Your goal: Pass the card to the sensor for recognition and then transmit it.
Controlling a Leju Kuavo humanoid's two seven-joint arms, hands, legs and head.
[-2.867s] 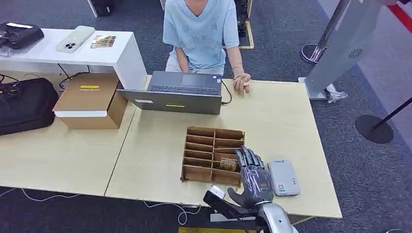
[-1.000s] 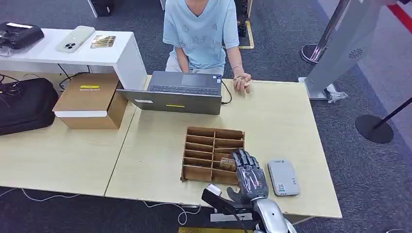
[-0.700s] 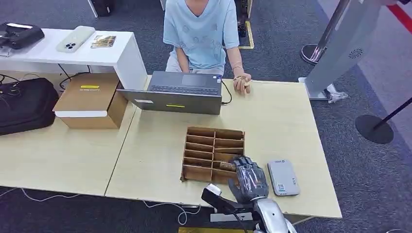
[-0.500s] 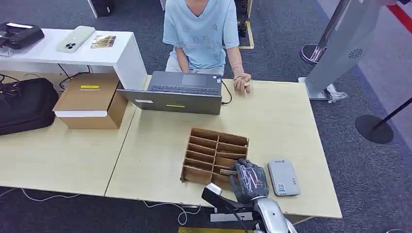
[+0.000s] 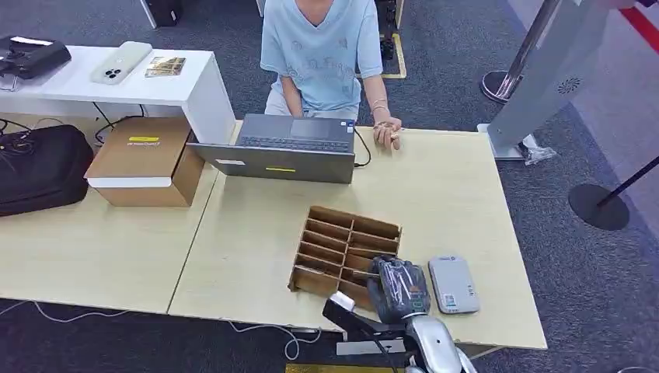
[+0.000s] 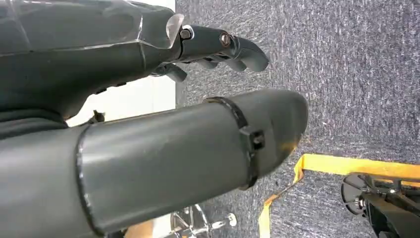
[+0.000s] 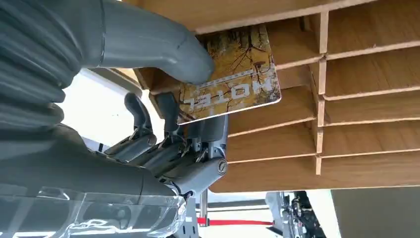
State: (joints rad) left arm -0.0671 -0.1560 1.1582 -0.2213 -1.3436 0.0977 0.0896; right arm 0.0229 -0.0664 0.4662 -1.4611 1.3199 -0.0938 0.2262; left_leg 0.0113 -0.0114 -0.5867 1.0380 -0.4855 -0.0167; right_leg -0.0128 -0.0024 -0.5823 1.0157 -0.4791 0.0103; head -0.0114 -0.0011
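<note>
Your right hand [image 5: 398, 291] now has its fingers closed around the hotel card [image 7: 229, 85], thumb pressed on its face, where a second ago they lay open over the slotted cardboard tray [image 5: 342, 250]. The pull has dragged the tray askew on the tabletop [image 5: 435, 194]; the card is still at the tray's near slots, not yet clear of it. Judged from this, the pick is made and the swipe comes next, at the grey sensor [image 5: 453, 284] just beside your hand. More than one card, one tray, one sensor, one laptop [image 5: 284, 148], one seated person [image 5: 320, 54]. Your left hand [image 6: 148, 124] hangs over carpet, fingers loosely curled, holding nothing.
</note>
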